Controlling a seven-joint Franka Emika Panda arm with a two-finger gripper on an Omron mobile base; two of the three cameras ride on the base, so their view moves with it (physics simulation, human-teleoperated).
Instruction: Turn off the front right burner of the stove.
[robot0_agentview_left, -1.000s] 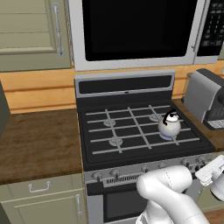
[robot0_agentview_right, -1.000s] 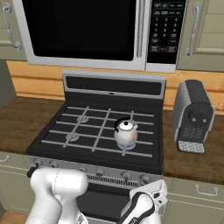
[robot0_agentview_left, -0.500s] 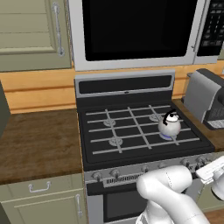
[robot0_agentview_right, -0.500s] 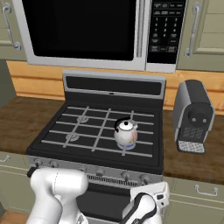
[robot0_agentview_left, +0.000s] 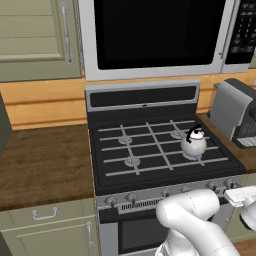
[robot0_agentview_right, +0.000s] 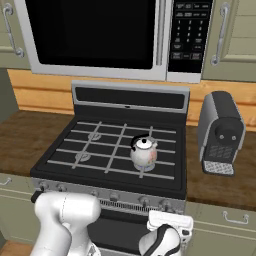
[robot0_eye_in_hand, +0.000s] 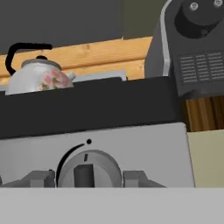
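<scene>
Hand view, gripper (robot0_eye_in_hand: 89, 178) pinching rightmost knob (robot0_eye_in_hand: 89, 169) at stove (robot0_eye_in_hand: 131, 148) front edge, kettle (robot0_eye_in_hand: 39, 76) above, coffee machine (robot0_eye_in_hand: 192, 48) right.

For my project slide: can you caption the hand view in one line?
Gripper closed on a silver stove knob, its jaws either side; floral kettle on the stove above.

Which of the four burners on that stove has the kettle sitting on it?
The front right burner, nearest the coffee machine. The white floral kettle stands on its grate; the other three round caps lie bare.
</scene>
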